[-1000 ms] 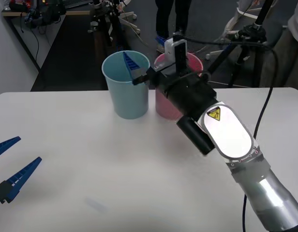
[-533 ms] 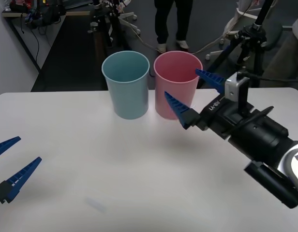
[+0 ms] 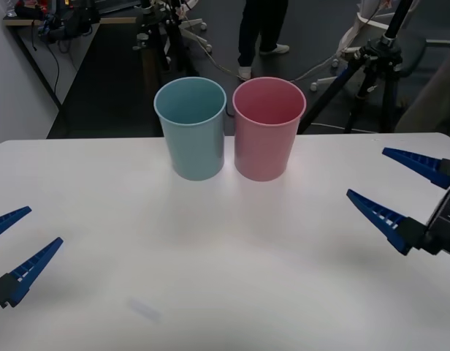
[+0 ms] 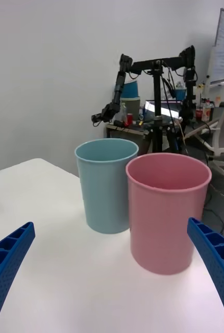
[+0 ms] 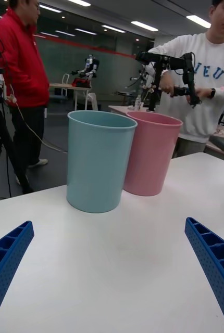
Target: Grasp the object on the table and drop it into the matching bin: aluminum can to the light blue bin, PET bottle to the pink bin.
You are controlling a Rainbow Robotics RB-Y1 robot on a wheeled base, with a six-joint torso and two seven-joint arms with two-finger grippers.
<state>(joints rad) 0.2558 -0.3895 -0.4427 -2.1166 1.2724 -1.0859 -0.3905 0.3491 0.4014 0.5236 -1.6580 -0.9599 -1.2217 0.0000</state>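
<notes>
1. Nearest the camera, the left gripper (image 3: 12,247) hangs well above the table's left front edge, blue fingers spread wide, nothing between them.
2. Its wrist view confirms it: both fingers (image 5: 212,265) out at the corners, bare white tabletop in the gap, and the two bins standing side by side ahead.
3. Across on the right, the right gripper (image 3: 402,191) hangs over the table's right edge, a little farther back than the left one, and it is just as wide open and empty.
4. From its wrist view, one ribbed finger (image 4: 7,260) at each corner and the bins square in front, the pink one closer to it.
5. Between the two arms, the table (image 3: 210,248) stretches out white and flat.
6. Farther on, at the table's far edge, the blue bin (image 3: 190,128) stands upright, left of centre.
7. Right beside it, the pink bin (image 3: 268,128) is also upright; the two are very close or just touching at the rims, I cannot tell which.
8. The can: I cannot see it on the table, and neither gripper holds it. What can be seen of the bins' insides does not reveal it, and their bottoms are hidden.
</notes>
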